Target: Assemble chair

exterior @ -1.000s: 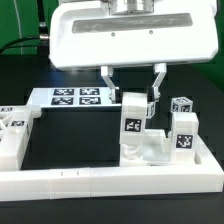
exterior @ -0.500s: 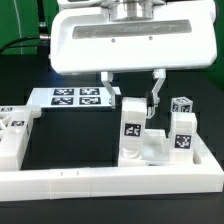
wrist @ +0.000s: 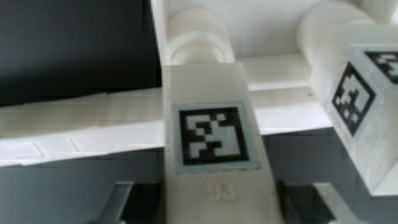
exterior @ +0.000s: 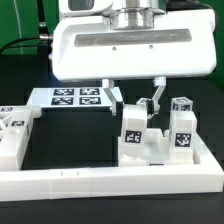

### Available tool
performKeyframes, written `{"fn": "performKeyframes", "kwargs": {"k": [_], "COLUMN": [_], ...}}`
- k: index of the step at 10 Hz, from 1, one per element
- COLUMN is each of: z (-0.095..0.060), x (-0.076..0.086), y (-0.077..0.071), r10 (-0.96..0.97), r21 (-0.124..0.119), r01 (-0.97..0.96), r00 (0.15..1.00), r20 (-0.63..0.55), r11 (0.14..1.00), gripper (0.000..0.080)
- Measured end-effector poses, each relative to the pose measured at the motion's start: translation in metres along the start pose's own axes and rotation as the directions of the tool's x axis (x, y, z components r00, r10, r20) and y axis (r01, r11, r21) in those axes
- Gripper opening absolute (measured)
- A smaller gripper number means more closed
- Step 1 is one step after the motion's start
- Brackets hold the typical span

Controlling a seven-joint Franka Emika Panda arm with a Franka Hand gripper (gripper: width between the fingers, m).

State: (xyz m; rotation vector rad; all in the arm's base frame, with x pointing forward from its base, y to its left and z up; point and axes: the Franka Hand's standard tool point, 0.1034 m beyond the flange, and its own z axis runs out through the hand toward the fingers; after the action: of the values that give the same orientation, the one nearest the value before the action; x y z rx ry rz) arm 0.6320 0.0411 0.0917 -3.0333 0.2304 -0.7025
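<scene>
My gripper [exterior: 136, 104] is shut on the top of a white upright block [exterior: 134, 135] with a square tag on its face, one finger on each side. The block stands upright on a low white chair part [exterior: 152, 152] just behind the border rail. To the exterior view's right of it stands a second tagged upright block [exterior: 183, 132] with a small tagged cube [exterior: 181, 104] behind it. In the wrist view the held block [wrist: 217, 125] runs straight out from between the fingers of the gripper [wrist: 217, 200], its tag facing the camera, with the second tagged block [wrist: 365, 90] beside it.
The long white L-shaped border rail [exterior: 110, 182] runs along the front. Several tagged white chair parts [exterior: 12, 128] lie at the exterior view's left. The marker board [exterior: 75, 97] lies flat behind them. The arm's large white head hangs over the middle.
The gripper has come down a little with the block between its fingers; the block now sits lower against the base part. The jaws have kept the same width.
</scene>
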Motion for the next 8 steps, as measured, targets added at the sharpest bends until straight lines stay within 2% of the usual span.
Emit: {"fn": "performKeyframes", "kwargs": {"k": [3, 6, 7, 8], "z": [-0.0007, -0.0006, -0.0004, -0.0003], "x": [-0.0024, -0.002, -0.0021, -0.0022], "y": [-0.0038, -0.0026, -0.0024, -0.0024], "r10": [-0.022, -0.03, -0.031, -0.032], "r21": [-0.003, -0.005, -0.005, -0.005], "r01": [0.022, 0.03, 0.03, 0.031], "r00": [0.996, 0.996, 0.996, 0.996], "r20": [-0.086, -0.089, -0.089, -0.089], "r11": [1.0, 1.0, 1.0, 0.999], "gripper": [0.0294, 0.0294, 0.0396, 0.0548]}}
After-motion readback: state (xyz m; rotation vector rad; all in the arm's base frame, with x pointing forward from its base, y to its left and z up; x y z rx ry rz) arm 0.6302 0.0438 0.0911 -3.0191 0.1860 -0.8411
